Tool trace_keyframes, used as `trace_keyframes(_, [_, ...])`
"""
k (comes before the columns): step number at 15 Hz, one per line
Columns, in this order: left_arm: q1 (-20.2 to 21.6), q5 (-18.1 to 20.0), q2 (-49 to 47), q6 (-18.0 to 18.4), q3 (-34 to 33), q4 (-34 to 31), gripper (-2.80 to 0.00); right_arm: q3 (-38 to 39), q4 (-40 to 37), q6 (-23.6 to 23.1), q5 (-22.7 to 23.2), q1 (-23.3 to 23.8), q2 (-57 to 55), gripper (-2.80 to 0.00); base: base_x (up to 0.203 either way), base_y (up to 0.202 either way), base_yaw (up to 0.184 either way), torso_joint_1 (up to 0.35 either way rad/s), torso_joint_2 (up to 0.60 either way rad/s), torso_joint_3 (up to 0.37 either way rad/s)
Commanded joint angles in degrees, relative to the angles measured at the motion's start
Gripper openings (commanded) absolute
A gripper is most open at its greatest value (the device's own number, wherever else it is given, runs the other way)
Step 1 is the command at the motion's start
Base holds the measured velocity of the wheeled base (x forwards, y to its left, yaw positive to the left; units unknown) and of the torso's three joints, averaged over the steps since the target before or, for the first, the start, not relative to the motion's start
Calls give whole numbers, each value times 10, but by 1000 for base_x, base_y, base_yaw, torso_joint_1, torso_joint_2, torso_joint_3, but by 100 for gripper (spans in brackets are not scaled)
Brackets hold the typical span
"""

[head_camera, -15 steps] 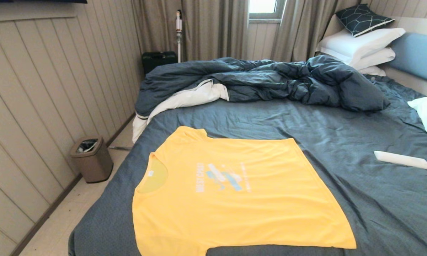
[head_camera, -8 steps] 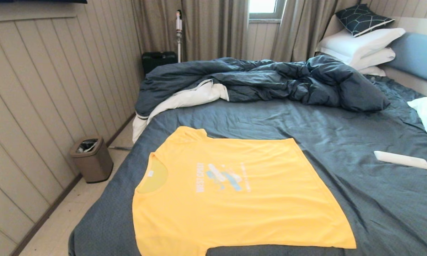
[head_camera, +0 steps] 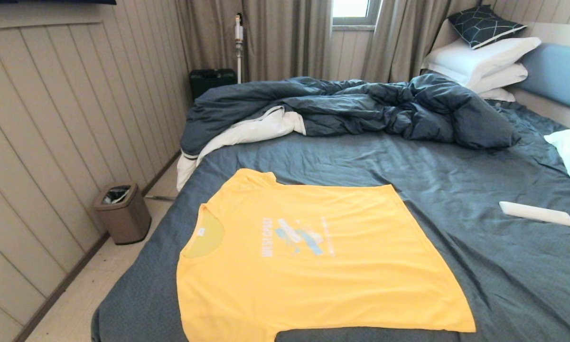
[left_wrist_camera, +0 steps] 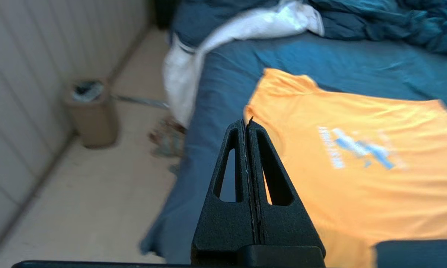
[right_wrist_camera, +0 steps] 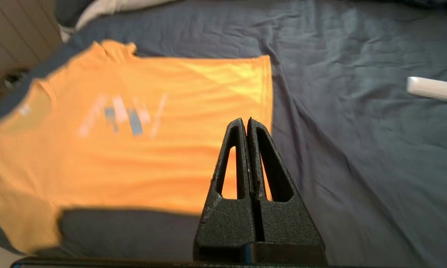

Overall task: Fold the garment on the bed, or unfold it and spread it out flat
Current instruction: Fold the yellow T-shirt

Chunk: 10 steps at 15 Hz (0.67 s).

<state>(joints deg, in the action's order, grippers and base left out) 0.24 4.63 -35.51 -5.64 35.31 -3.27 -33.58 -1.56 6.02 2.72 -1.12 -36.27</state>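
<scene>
The bed [head_camera: 455, 190] fills most of the head view, its slate-blue sheet running from the lower edge up to a rumpled dark duvet [head_camera: 360, 109] across the upper middle, with white pillows [head_camera: 479, 61] at the upper right. The garment [head_camera: 313, 266], a bright yellow T-shirt, lies spread flat and face up in the lower centre of that frame, so folding looks like the step in hand. Its long axis runs across the frame: neck opening toward the left, hem toward the right, one sleeve pointing up the frame. Neither arm shows in the head view. In the left wrist view the left claw [left_wrist_camera: 247, 124] has its fingers pressed together, holding nothing, and hovers over the collar end of the shirt at the bed's edge. In the right wrist view the right claw [right_wrist_camera: 244, 123] is likewise pinched closed and empty, poised over the hem end. Each arm thus seems nearer its own end of the shirt. A slim white object [head_camera: 535, 213] lies on the sheet at mid right, well apart from the shirt. A brown bin [head_camera: 122, 213] stands on the floor at left, with something crumpled inside.
</scene>
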Motion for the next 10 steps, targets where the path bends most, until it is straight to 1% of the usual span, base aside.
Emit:
trace_keyframes(1, [0,11,-113,-18,40,-3,-280,-55,4,30,2,-1,-129,-280,0,0,0,0,0,0])
trace_keyframes(2, [-1,27,-155,-30,58,-11,-280,-77,6,60,7,4,-175,-280,0,0,0,0,0,0])
trace_keyframes(3, [-3,47,-194,-41,74,-24,-280,-90,8,84,22,27,-217,-280,0,0,0,0,0,0])
trace_keyframes(4, [-11,71,-235,-55,87,-40,-280,-96,9,99,63,74,-247,-280,0,0,0,0,0,0])
trace_keyframes(6, [-47,111,-308,-91,104,-59,-280,-99,8,110,176,177,-293,-280,0,0,0,0,0,0])
trace_keyframes(7, [-78,122,-342,-111,108,-62,-280,-99,6,105,224,216,-329,-280,0,0,0,0,0,0])
trace_keyframes(8, [-107,128,-377,-131,110,-61,-280,-100,-2,92,254,238,-363,-280,0,0,0,0,0,0])
trace_keyframes(9, [-128,133,-406,-148,111,-57,-280,-101,-18,69,272,253,-387,-280,0,0,0,0,0,0])
trace_keyframes(10, [-149,141,-435,-163,112,-52,-280,-100,-42,34,290,268,-401,-280,0,0,0,0,0,0])
